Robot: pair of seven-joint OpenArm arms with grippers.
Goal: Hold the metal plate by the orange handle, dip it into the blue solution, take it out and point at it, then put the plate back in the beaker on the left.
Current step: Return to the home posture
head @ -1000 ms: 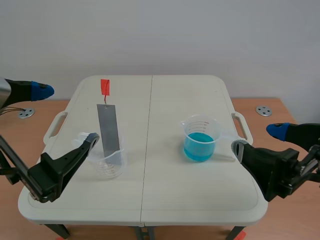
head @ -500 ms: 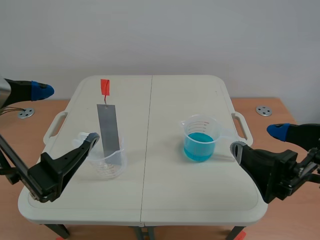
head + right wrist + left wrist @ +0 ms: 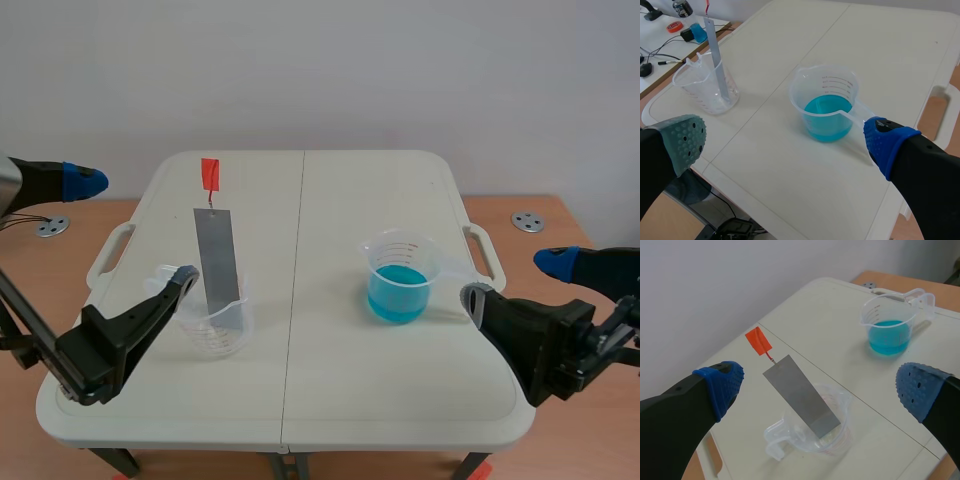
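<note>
Thin stiff metal plate [image 3: 217, 258], likely slick: pinch orange handle [image 3: 210, 173]. Left gripper [image 3: 135, 228], right gripper [image 3: 511, 279]: fingers apart, empty.

Scene view: from my centre, facing across the table [image 3: 330, 200].
Wrist views: angled down, nearer.
Shared: clear beaker [image 3: 792, 432], blue-solution beaker [image 3: 887, 330].

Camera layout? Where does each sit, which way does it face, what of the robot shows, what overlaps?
Scene view: between the arms, facing across the table toward the wall; left gripper and right gripper low at the sides.
Left wrist view: on the left arm, looking down at the metal plate in the clear beaker; own gripper open.
Right wrist view: on the right arm, looking down at the blue solution beaker; own gripper open.
Shared: all three show both beakers.
</note>
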